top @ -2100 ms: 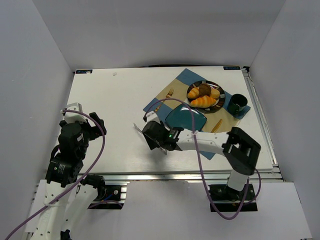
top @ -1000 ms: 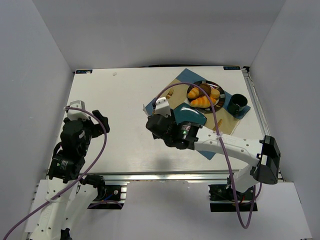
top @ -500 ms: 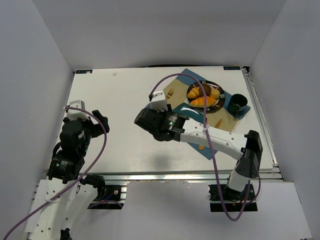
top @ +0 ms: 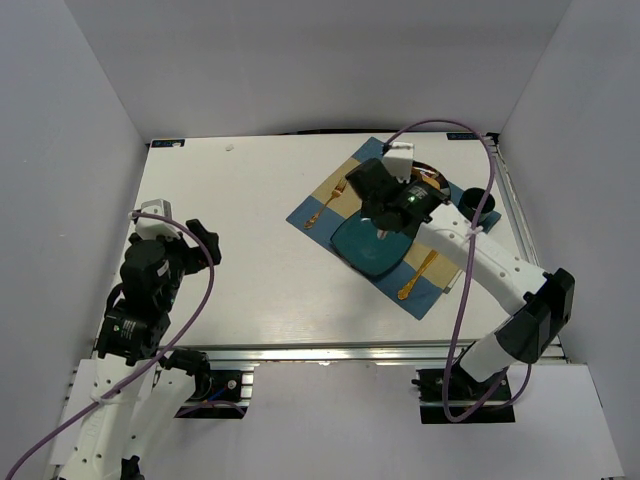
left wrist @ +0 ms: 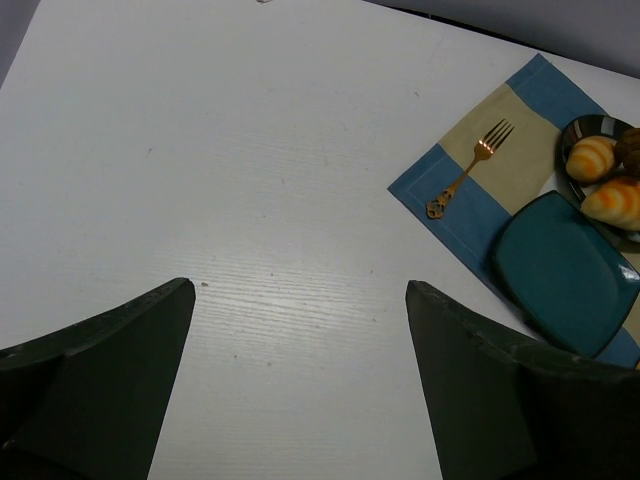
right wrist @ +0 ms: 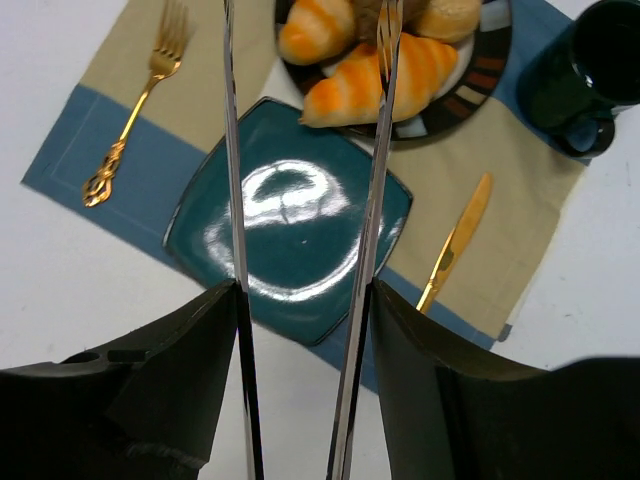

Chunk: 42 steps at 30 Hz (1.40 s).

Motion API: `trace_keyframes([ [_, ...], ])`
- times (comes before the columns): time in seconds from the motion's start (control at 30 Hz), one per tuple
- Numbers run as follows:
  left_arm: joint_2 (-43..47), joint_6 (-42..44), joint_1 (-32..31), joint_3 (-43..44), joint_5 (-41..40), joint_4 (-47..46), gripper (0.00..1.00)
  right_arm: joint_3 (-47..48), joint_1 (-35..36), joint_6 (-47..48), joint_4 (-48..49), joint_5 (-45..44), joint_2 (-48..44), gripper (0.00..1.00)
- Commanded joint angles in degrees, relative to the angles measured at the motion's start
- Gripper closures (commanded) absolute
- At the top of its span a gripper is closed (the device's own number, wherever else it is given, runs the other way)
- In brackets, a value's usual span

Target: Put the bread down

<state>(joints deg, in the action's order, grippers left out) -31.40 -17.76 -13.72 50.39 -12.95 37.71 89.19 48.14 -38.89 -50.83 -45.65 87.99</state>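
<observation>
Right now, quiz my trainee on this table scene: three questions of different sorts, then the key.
1. True or false: the dark bun already lies on the teal plate.
2. The gold fork lies: A on the placemat; B on the teal plate; C under the dark bun.
3. Name the gripper that is open and holds nothing.
Key: 1 false, it sits beside the croissant; 2 A; 3 the left gripper, since the right gripper grips tongs.
</observation>
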Motion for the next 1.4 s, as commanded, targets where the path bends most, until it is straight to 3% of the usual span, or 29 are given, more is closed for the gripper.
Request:
trace_keyframes([
  [0.0,-0.51,-0.35,0.0,-0.21,1.96,-1.41,0.02,-0.24,-4.01,3.64,3.01,3.45,-0.8,0.4],
  [0.37,-1.38,-1.66,0.0,-0.56,3.46,-4.05,0.02,0.99,-14.29,8.04,6.18,10.58,4.56,0.4],
  [1.07,-2.88,-0.44,0.0,-1.08,3.19,-4.14,0.02,-0.07,-20.81,10.33,11.45,14.53,10.63,0.41],
  [1.37,-3.23,-0.17,0.01,-1.35,2.84,-4.14,0.02,-0.24,-21.24,10.94,12.59,14.89,11.77,0.49],
])
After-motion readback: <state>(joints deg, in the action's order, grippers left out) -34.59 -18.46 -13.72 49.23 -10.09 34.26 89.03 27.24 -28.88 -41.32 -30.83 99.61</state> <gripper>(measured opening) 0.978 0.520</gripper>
